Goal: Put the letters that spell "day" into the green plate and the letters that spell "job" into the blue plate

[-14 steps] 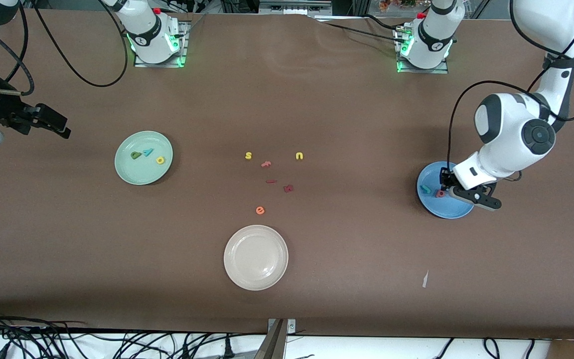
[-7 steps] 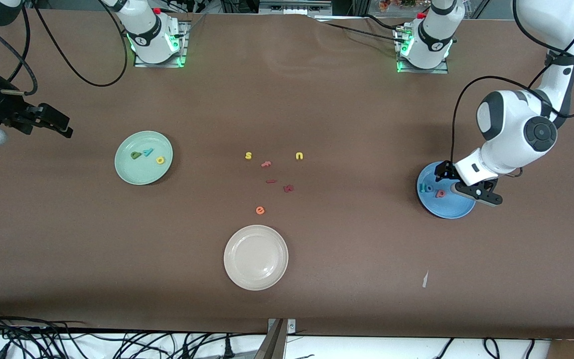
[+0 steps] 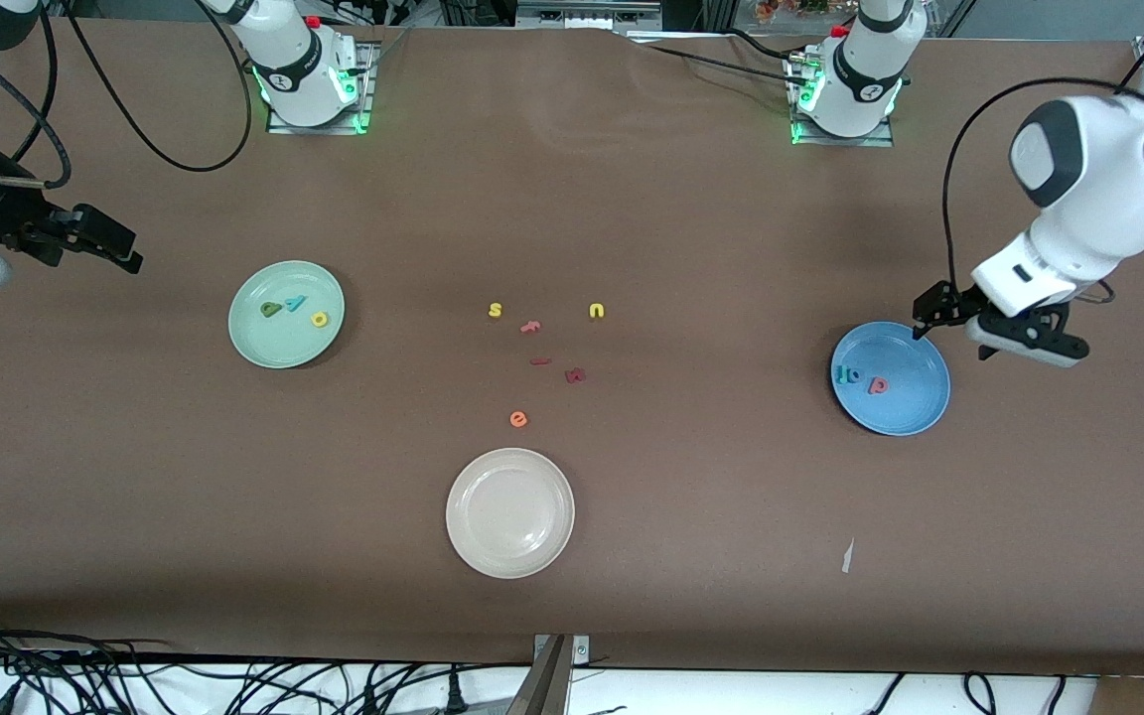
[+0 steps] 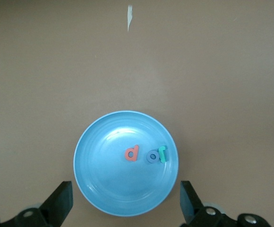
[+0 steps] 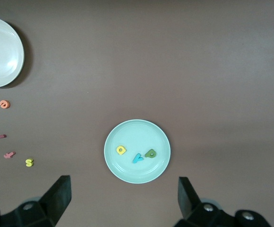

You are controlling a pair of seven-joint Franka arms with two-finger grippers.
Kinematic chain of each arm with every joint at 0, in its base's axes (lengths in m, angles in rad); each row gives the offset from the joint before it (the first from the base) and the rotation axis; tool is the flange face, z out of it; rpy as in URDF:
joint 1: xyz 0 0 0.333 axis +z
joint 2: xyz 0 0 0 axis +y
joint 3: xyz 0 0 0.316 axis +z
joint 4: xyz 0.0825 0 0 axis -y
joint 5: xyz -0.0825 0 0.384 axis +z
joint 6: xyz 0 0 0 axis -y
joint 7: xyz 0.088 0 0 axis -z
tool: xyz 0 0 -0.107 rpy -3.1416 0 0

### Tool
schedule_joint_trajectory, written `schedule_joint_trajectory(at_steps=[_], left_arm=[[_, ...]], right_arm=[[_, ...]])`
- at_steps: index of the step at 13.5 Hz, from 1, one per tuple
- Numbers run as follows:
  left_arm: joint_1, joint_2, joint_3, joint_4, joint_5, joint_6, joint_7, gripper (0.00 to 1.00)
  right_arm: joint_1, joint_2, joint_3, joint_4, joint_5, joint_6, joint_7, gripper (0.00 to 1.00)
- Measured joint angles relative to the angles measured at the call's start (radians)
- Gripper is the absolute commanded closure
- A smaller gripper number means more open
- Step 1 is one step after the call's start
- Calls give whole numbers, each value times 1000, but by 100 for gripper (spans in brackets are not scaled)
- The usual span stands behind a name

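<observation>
A brown bench (image 3: 691,218) carries three round shallow-rimmed plates, with the cream-white plate (image 3: 509,512) as the marker, nearest the front camera. Toward the right arm's end from it, and farther from the camera, the pale green plate (image 3: 286,314) holds a dark green "a" (image 3: 271,309), a teal "y" (image 3: 294,303) and a yellow "d" (image 3: 320,319), small flat foam letters lying close together. Toward the left arm's end from the cream-white plate, the glossy blue plate (image 3: 891,377) holds a teal "j" (image 3: 842,374), a blue ring "o" (image 3: 855,375) and a salmon "d" (image 3: 878,384) side by side. Loose letters lie on the bench just farther from the camera than the cream-white plate: an orange "e" (image 3: 518,419), a yellow "s" (image 3: 495,310), a yellow "u" (image 3: 597,311) and a pink "f" (image 3: 530,325). The left gripper (image 3: 969,323) hangs over the blue plate's rim, jaws spread and empty. The right gripper (image 3: 85,238) waits above the bench at the right arm's end, past the green plate, jaws spread and empty.
</observation>
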Motion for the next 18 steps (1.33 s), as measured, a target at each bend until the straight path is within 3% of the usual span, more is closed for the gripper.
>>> schedule_joint_trajectory(at_steps=[4, 7, 10, 13, 18], left_arm=[[10, -121, -1, 63, 2, -220, -1, 0], [17, -141, -14, 236, 78, -457, -49, 0], [16, -114, -91, 435, 142, -673, -171, 0], [16, -54, -124, 560, 147, -751, -239, 0], [19, -6, -120, 590, 147, -761, -274, 0]], right_arm=[[3, 0, 0, -4, -2, 0, -10, 0], [20, 0, 3, -4, -4, 0, -13, 0], [29, 0, 3, -4, -7, -4, -13, 0], [29, 0, 2, -4, -7, -5, -13, 0], [29, 0, 2, -4, -7, -7, -13, 0]])
